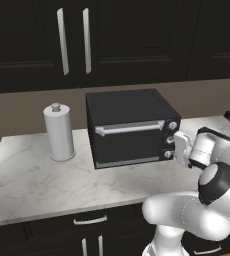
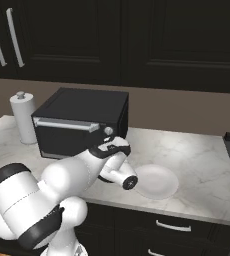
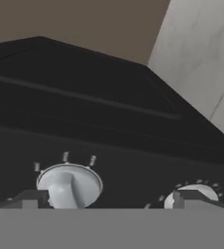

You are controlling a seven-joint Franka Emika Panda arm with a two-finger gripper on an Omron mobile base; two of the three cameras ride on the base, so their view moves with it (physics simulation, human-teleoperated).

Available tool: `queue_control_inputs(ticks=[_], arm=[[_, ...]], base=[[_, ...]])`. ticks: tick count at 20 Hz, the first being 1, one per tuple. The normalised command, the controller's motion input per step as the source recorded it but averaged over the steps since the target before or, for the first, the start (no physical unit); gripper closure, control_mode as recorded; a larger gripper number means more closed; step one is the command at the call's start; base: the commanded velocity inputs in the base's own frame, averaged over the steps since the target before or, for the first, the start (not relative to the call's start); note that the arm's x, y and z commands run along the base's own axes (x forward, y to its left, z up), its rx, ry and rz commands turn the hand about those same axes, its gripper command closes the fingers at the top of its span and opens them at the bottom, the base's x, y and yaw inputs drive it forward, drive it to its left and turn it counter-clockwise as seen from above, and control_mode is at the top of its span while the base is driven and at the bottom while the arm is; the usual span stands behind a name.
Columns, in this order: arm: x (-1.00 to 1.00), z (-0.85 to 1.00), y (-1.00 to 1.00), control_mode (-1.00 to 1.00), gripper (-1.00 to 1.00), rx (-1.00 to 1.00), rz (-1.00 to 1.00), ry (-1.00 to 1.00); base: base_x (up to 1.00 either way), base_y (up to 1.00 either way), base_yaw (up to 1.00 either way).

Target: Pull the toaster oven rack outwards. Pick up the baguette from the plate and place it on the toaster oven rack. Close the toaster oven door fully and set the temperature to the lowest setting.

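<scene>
The toaster oven (image 1: pixel 129 127) stands on the marble tabletop (image 1: pixel 32 180) with the toaster oven door (image 1: pixel 127 142) shut, so the step in hand looks to be the temperature setting. In the hand view a silver knob (image 3: pixel 69 187) sits between the two finger tips, a second knob (image 3: pixel 194 194) at its 3 o'clock. The gripper (image 1: pixel 179 149) hovers at the knob column with its jaws spread wide, holding nothing. To do this well, it should centre on the correct knob, close squarely on its ridge, then turn to the lowest mark without slipping. The plate (image 2: pixel 157 181) lies bare at the oven's 4 o'clock in the right base view.
</scene>
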Motion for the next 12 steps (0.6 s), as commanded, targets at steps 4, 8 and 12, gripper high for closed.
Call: queue_control_inputs(ticks=[4, 8, 12], arm=[[0.61, 0.26, 0.08, -1.0, -1.0, -0.04, -0.08, 0.14], [0.74, 0.3, 0.04, -1.0, -1.0, -0.04, -0.06, 0.06], [0.74, 0.26, 0.0, -1.0, 1.0, -0.01, -0.04, 0.02]], base=[[0.0, 0.0, 0.0], [0.0, 0.0, 0.0], [0.0, 0.0, 0.0]])
